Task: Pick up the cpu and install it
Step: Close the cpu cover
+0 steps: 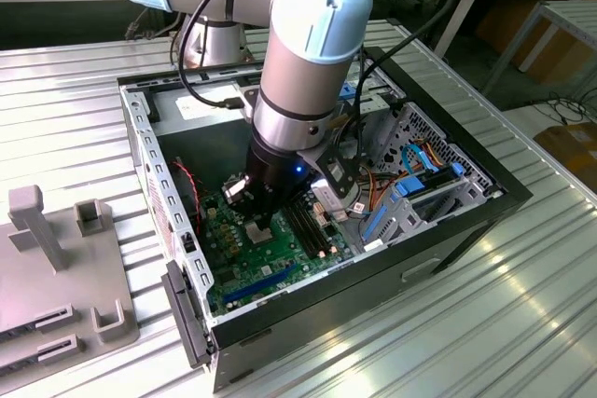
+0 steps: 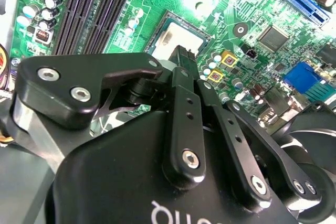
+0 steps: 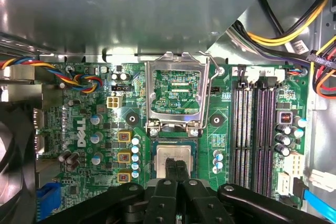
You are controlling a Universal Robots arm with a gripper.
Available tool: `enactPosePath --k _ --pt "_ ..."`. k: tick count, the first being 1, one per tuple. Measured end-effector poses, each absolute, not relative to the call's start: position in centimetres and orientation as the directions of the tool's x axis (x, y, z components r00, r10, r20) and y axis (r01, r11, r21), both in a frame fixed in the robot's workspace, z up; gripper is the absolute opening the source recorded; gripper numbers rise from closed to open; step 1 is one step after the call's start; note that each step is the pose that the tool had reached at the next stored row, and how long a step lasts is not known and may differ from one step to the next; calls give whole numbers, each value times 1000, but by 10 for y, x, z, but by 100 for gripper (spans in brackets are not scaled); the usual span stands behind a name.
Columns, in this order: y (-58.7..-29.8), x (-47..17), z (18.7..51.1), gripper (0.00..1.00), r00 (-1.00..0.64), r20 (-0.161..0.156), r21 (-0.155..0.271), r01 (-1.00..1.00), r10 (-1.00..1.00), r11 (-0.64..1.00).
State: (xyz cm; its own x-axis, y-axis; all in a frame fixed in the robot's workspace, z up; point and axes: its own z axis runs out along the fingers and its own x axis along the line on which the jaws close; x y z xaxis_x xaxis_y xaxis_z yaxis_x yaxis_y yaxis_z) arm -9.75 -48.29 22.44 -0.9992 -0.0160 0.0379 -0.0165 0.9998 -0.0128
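- Flat in the socket of the green motherboard [image 3: 218, 121], silvery top up: the cpu [image 3: 175, 153]; square, so no long axis, edges in line with the socket's.
- Straight beneath the gripper [image 3: 176, 165] in both wrist views, near the middle of the chip; touching or just above, cannot tell which.
- Fingers pressed together, nothing pinched between them.
- Swung open just beside the socket: the hollow metal frame [image 3: 176, 95], not yet closed over the chip.
- Reaching steeply down into the open computer case [image 1: 149, 165], wrist close to vertical.
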Motion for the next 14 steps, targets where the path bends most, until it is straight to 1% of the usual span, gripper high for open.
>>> enactPosePath --k 7,14 --pt "-480 -93 225 11 -999 38 -12 -33 -33 999" --pt "-479 -93 238 11 -997 38 -12 -62 -62 998"
